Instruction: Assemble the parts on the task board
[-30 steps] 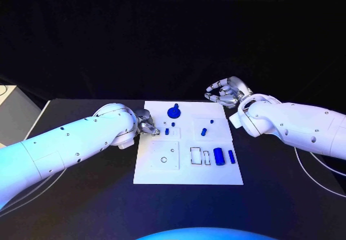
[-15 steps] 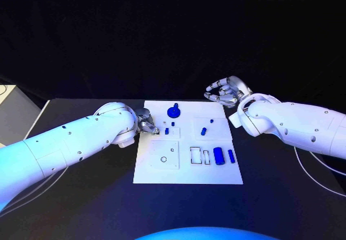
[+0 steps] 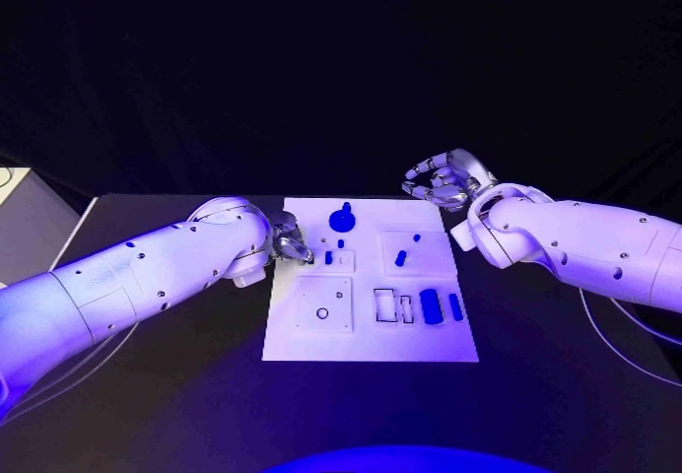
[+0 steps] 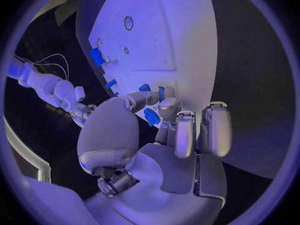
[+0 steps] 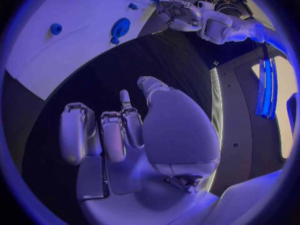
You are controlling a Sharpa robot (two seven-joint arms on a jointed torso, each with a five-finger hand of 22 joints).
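Silver and many-fingered, the left robot hand point(image 3: 290, 245) is reaching over the left edge of the white task board point(image 3: 373, 335), and in the left wrist view it is pinching a small blue part point(image 4: 152, 117) between thumb and fingertip while its other fingers are curling in. That pinched part is hovering just above the board's left side, beside two small blue pegs point(image 3: 330, 257) that are sitting in the board.

Across the board, the right robot hand point(image 3: 443, 180) is hanging near the far right corner, off the plate and above the black counter point(image 3: 170, 394). Its fingers are curling inward around nothing, as the right wrist view shows.

On the board itself, a larger round blue part point(image 3: 343, 218) is standing near the far edge, in the middle. A short blue piece point(image 3: 401, 259) is lying at a slant in the right half. Nearer the robot, a blue block point(image 3: 431, 306) and a slimmer blue bar point(image 3: 456, 306) are lying side by side at the right, next to two outlined rectangular slots point(image 3: 386, 305). A square plate with a small round hole point(image 3: 322, 314) is occupying the near left part.
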